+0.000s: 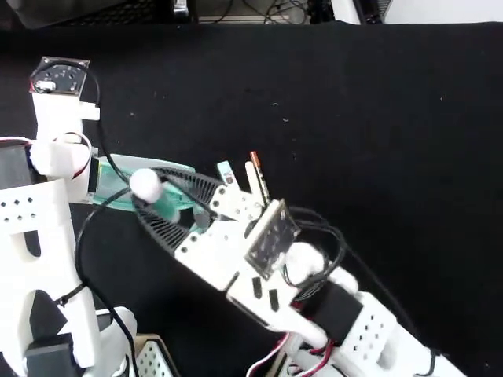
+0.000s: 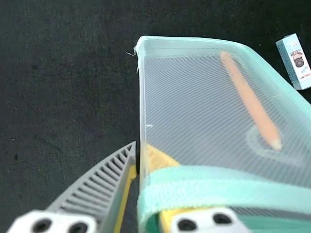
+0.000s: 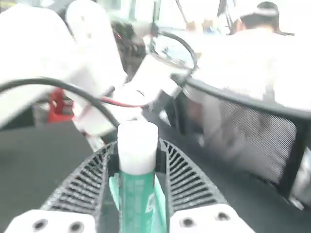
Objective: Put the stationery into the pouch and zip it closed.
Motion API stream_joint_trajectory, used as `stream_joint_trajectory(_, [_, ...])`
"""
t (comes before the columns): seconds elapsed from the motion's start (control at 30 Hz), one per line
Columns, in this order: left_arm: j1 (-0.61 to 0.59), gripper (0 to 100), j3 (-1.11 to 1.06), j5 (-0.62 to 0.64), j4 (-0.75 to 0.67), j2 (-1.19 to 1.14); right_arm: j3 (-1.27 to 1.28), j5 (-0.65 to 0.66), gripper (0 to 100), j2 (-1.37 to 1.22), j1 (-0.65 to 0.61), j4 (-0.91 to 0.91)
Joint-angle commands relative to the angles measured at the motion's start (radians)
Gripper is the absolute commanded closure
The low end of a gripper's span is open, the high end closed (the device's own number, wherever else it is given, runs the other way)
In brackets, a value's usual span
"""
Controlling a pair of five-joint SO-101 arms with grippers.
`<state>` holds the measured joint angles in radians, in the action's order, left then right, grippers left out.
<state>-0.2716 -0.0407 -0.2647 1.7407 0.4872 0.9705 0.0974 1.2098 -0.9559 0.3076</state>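
The right gripper (image 3: 138,145) is clamped on a green cylindrical stick (image 3: 137,187) with a white round cap (image 3: 138,141). Its grey ribbed fingers (image 3: 82,187) press the stick from both sides, and the cap pokes out past their tips. Under the gripper lies the dark worktop (image 3: 29,160). Beyond the cap stands a white plastic arm (image 3: 43,48), with a black cable (image 3: 58,90) and a thin red wire (image 3: 121,103) running across it. Past the worktop's far edge are a black mesh chair back (image 3: 252,131) and a small red object (image 3: 58,104).
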Motion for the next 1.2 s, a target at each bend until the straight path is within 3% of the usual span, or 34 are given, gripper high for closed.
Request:
stream_joint_trajectory(0.0, [0.004, 97, 0.010, 0.003, 0.009, 0.006, 0.004, 0.000, 98.6, 0.002, -0.034, -0.117])
stream_joint_trajectory(0.13, [0.004, 97, 0.010, 0.005, 0.017, 0.006, 0.004, 0.086, 98.6, -0.094, -0.034, -0.189])
stream_joint_trajectory(0.37, [-0.016, 97, 0.010, 0.005, 0.018, 0.006, -0.005, 0.092, 98.6, -0.340, -0.005, -0.381])
stream_joint_trajectory(0.57, [-0.050, 97, 0.010, 0.002, 0.018, 0.008, -0.010, 0.097, 98.6, -0.438, 0.032, -0.405])
stream_joint_trajectory(0.87, [-0.004, 97, 0.008, 0.005, 0.020, 0.008, 0.001, 0.097, 98.6, -0.588, 0.109, -0.465])
stream_joint_trajectory(1.0, [-0.005, 97, 0.008, 0.005, 0.020, 0.006, -0.054, 0.097, 96.7, -0.515, 0.095, -0.235])
stream_joint_trajectory(1.17, [-0.002, 97, 0.008, 0.005, 0.020, 0.006, -0.311, 0.091, 74.9, -0.447, 0.086, 0.307])
